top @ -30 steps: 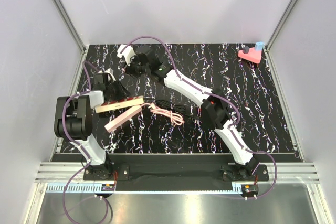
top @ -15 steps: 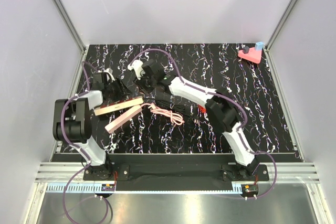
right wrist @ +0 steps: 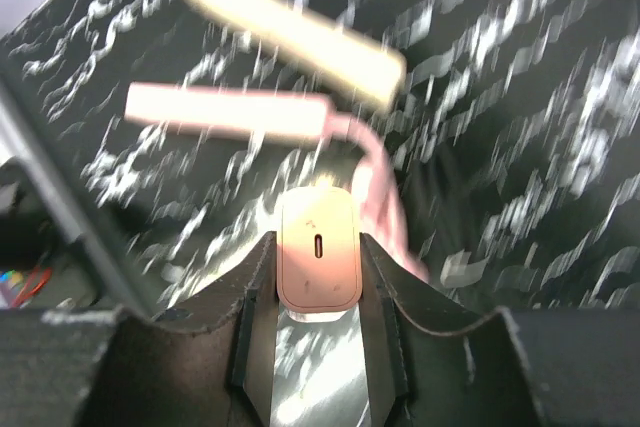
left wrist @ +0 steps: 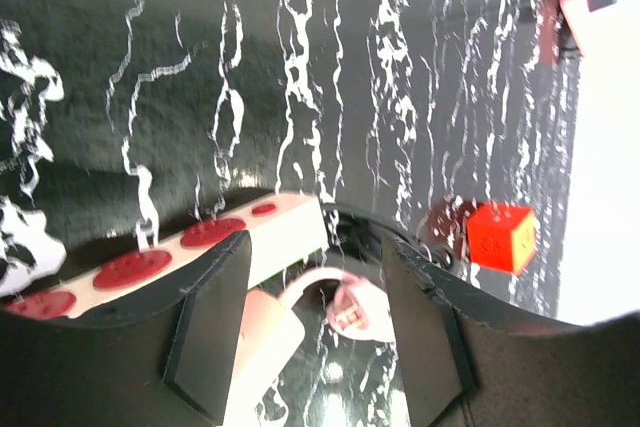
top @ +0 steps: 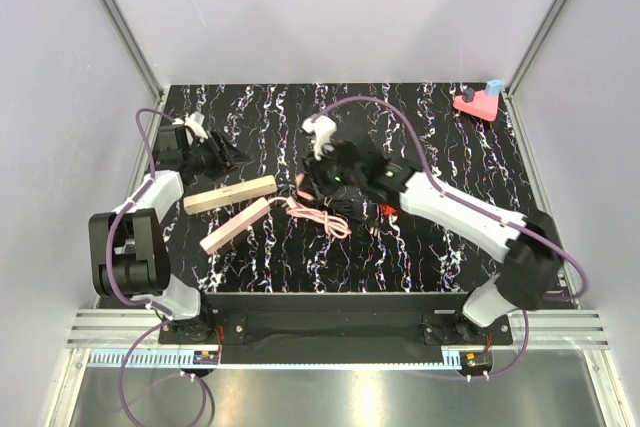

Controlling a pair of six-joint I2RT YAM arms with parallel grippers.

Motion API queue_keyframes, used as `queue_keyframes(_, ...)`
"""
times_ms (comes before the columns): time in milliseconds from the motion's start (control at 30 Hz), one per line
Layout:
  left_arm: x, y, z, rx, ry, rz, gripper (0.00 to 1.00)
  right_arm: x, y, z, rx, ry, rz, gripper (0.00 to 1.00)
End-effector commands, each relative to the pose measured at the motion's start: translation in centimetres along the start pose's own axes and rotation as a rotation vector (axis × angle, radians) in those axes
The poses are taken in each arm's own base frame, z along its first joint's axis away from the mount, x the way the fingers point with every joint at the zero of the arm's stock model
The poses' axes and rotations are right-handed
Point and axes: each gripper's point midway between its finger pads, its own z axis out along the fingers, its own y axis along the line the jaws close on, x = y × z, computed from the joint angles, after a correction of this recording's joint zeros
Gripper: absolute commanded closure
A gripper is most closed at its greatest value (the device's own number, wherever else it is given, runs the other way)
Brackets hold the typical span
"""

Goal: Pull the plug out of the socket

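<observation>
From above, the socket (top: 230,194) lies slanted on the counter (top: 450,147), left of the middle. A pink bar (top: 234,225) lies just on its near side, and a pink cord (top: 322,220) loops away to the right. The left hand (top: 212,154) is near the far side of the socket's left end and apart from it. The right hand (top: 312,183) is just beyond the socket's right end, beside a tangle of black cord (top: 345,205). A pink block (top: 478,102) stands in the far right corner.

In the left wrist view, the left hand's fingers (left wrist: 210,332) stand wide apart with nothing held between them. Beyond them shows the end of the socket, with round red outlets on its face. Next to that end are the pink bar and a loop of pink cord. A red cube (left wrist: 500,237) sits off to the right.

The right wrist view is blurred. The right hand is clamped on the plug (right wrist: 318,272), a pale pink piece with a small slot in its face. The plug is held clear of the socket, which lies well beyond it next to the pink bar.
</observation>
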Motion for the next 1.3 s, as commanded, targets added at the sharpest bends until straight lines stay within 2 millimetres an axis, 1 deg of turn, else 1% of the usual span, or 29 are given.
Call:
queue_keyframes(0, 0.7, -1.7, -1.7, 0.084, 0.020, -0.016, 0.40, 3.2, 0.2, -2.9, 0.027, 0.063, 0.200, 1.00)
queue_keyframes(33, 0.6, -1.9, -1.9, 0.089, 0.017, -0.010, 0.40, 4.7, 0.3, -3.9, 0.035, 0.091, 0.265, 1.00)
queue_keyframes(100, 0.6, -2.1, -2.0, 0.103, 0.020, 0.007, 0.40, 6.2, 0.4, -4.7, 0.047, 0.120, 0.319, 1.00)
queue_keyframes(133, 0.7, -2.1, -2.0, 0.104, 0.022, 0.014, 0.40, 7.8, 0.2, -5.3, 0.067, 0.155, 0.372, 1.00)
queue_keyframes(167, 0.7, -1.8, -1.9, 0.098, 0.022, 0.008, 0.40, 8.6, 0.0, -5.7, 0.079, 0.169, 0.396, 1.00)
queue_keyframes(200, 1.0, -2.0, -1.9, 0.120, 0.039, -0.005, 0.40, 9.5, 0.0, -5.9, 0.088, 0.190, 0.417, 1.00)
queue_keyframes(233, 0.9, -2.1, -2.0, 0.133, 0.038, -0.011, 0.40, 10.9, -0.4, -6.5, 0.115, 0.227, 0.462, 1.00)
queue_keyframes(333, 0.9, -2.2, -2.2, 0.151, 0.045, -0.018, 0.39, 13.5, -0.3, -7.2, 0.139, 0.305, 0.545, 1.00)
queue_keyframes(367, 1.0, -2.2, -2.2, 0.153, 0.046, -0.021, 0.39, 14.0, -0.2, -7.3, 0.137, 0.322, 0.569, 1.00)
queue_keyframes(400, 1.0, -2.3, -2.2, 0.154, 0.046, -0.022, 0.39, 15.1, 0.5, -7.4, 0.105, 0.365, 0.596, 1.00)
queue_keyframes(467, 1.2, -2.3, -2.1, 0.164, 0.051, -0.038, 0.39, 16.4, 1.1, -7.2, 0.083, 0.421, 0.643, 1.00)
queue_keyframes(500, 1.2, -2.4, -2.0, 0.175, 0.055, -0.037, 0.39, 17.5, 1.7, -7.2, 0.060, 0.463, 0.661, 1.00)
queue_keyframes(533, 1.3, -2.4, -2.0, 0.178, 0.058, -0.045, 0.39, 18.6, 1.7, -6.8, 0.066, 0.504, 0.675, 1.00)
queue_keyframes(600, 1.3, -2.4, -1.9, 0.184, 0.055, -0.047, 0.39, 19.8, 1.8, -6.5, 0.057, 0.549, 0.679, 1.00)
queue_keyframes(633, 1.4, -2.4, -1.9, 0.184, 0.055, -0.049, 0.39, 20.4, 1.7, -6.0, 0.059, 0.571, 0.687, 1.00)
queue_keyframes(700, 1.4, -2.3, -1.8, 0.184, 0.058, -0.053, 0.38, 20.9, 1.8, -5.4, 0.051, 0.583, 0.698, 1.00)
queue_keyframes(733, 1.5, -2.3, -1.7, 0.185, 0.059, -0.052, 0.38, 21.2, 1.7, -4.7, 0.049, 0.583, 0.703, 1.00)
queue_keyframes(800, 1.6, -2.2, -1.7, 0.185, 0.063, -0.054, 0.38, 21.4, 1.7, -4.0, 0.039, 0.590, 0.713, 1.00)
queue_keyframes(833, 1.6, -2.1, -1.7, 0.182, 0.062, -0.052, 0.38, 21.9, 1.7, -3.3, 0.033, 0.601, 0.718, 1.00)
queue_keyframes(933, 1.7, -1.9, -1.7, 0.174, 0.057, -0.043, 0.38, 22.5, 2.1, -2.3, -0.006, 0.619, 0.730, 1.00)
queue_keyframes(1000, 1.7, -1.8, -1.5, 0.174, 0.058, -0.040, 0.38, 22.9, 1.9, -2.0, -0.003, 0.613, 0.729, 1.00)
queue_keyframes(1100, 1.9, -1.6, -1.4, 0.171, 0.061, -0.041, 0.39, 23.3, 1.7, -1.7, 0.002, 0.611, 0.727, 0.96)
queue_keyframes(1167, 1.9, -1.4, -1.4, 0.165, 0.062, -0.043, 0.39, 23.6, 1.8, -1.7, 0.000, 0.616, 0.726, 0.91)
queue_keyframes(1200, 1.8, -1.4, -1.4, 0.164, 0.061, -0.044, 0.39, 23.9, 1.6, -1.8, 0.006, 0.620, 0.725, 0.81)
queue_keyframes(1267, 2.0, -1.3, -1.3, 0.164, 0.067, -0.045, 0.39, 24.2, 1.5, -1.9, 0.015, 0.623, 0.724, 0.69)
